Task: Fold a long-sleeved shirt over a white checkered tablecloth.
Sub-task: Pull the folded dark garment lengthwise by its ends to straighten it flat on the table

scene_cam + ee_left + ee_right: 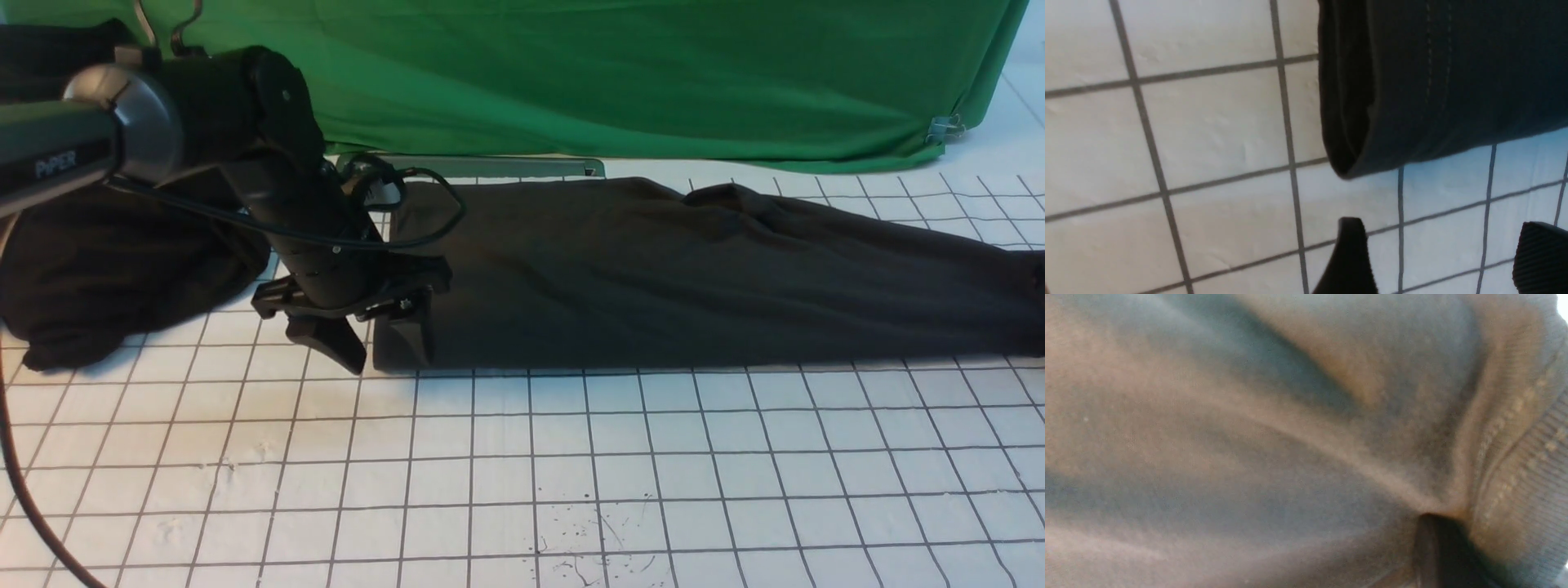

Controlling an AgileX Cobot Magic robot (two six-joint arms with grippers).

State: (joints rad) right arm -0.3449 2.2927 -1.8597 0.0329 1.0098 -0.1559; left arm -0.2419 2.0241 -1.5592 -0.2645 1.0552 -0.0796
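Your left claw [388,359] hung with its jaws apart, just off the stitched hem end of the shirt [653,278]. Your right claw [1435,535], mostly buried and blurred, pinched soft knit beside ribbing. The shirt lay as a long band running left to right on the checkered cloth [571,457], with its right end cut off.

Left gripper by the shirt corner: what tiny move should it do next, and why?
Probably ease onto the corner of the long-sleeved shirt and close: the left gripper stands open near it, holding nothing, while the right gripper is shut on the cloth.
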